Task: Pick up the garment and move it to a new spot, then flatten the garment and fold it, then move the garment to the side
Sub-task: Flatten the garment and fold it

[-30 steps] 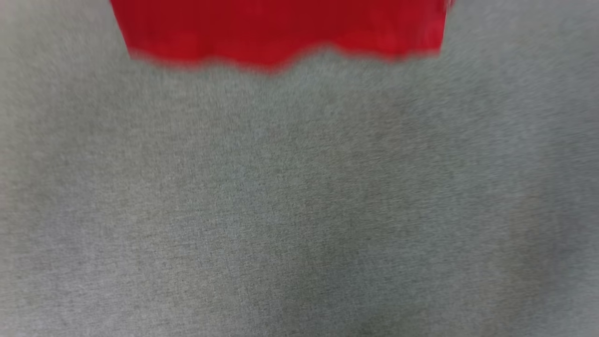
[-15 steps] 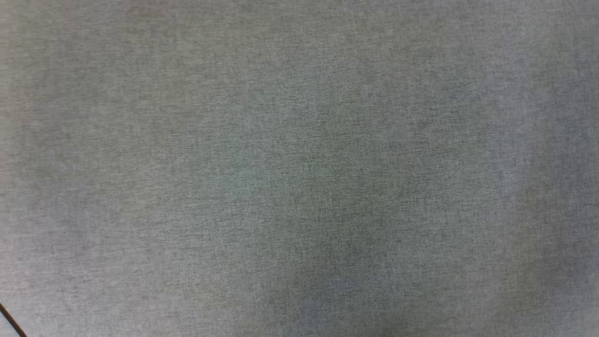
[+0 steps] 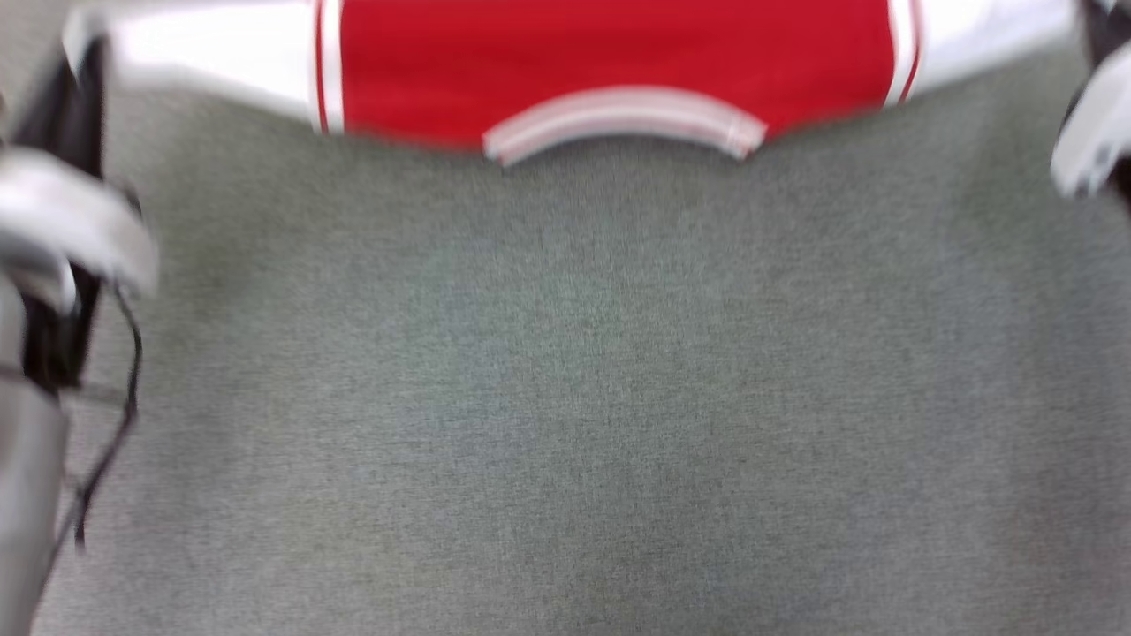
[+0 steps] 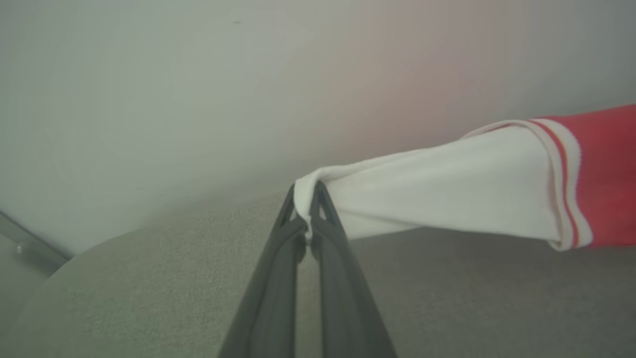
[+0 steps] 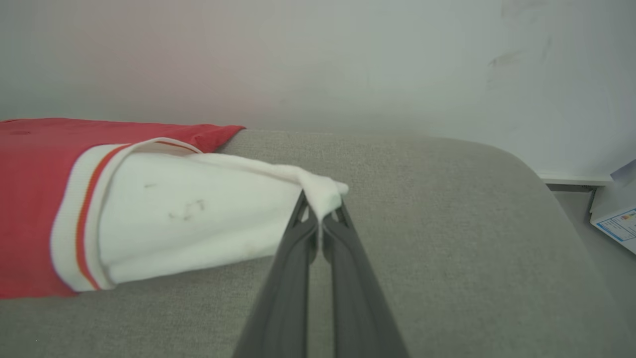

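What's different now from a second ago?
The shirt showed its red hem, then left the head view; now its collar and white sleeves show, though the camera may have moved. The left gripper and right gripper stayed shut, now pinching sleeve tips; grey surface unchanged.

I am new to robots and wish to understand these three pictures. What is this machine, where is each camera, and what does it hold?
This is a wheeled robot with two arms; each ends in a tool with two long dark fingers. One picture comes from a camera on its head, looking down. The other two come from wrist cameras, each looking along its own tool. Held up over the grey fabric surface is a red jersey T-shirt with white short sleeves, its striped collar nearest the robot. The left tool is shut on the end of one white sleeve; the right tool is shut on the other sleeve. The head picture is blurred.
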You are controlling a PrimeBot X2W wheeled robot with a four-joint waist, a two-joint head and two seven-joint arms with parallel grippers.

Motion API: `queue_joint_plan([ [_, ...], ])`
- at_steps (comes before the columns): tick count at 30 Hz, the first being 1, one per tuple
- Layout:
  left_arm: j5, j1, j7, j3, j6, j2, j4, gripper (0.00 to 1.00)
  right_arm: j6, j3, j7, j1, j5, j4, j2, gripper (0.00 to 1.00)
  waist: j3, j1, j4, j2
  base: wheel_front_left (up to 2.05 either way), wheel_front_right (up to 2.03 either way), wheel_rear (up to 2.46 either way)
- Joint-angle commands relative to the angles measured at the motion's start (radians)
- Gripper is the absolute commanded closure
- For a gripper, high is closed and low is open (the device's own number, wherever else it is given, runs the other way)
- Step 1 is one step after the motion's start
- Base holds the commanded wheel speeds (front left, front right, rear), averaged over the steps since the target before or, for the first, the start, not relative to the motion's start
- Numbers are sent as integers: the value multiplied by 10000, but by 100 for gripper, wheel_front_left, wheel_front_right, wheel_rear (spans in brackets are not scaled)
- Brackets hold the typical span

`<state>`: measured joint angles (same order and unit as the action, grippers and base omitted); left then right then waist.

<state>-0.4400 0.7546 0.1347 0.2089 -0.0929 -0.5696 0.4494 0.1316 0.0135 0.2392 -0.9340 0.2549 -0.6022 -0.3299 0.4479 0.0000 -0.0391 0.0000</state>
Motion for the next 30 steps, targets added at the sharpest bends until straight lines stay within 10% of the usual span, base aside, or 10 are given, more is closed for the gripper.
queue_joint_plan([
  [1,-62,-317,24,-74,98,-156,-11,100,-17,15,62,316,123,99,-225,100,-475,0,46,0,0,0,0],
  [30,-2306,-9792,-3057,-139,861,-1404,-3862,100,-20,-1135,4922,9052,3196,4780,-1162,100,-3165,0,-172,0,0,0,0],
])
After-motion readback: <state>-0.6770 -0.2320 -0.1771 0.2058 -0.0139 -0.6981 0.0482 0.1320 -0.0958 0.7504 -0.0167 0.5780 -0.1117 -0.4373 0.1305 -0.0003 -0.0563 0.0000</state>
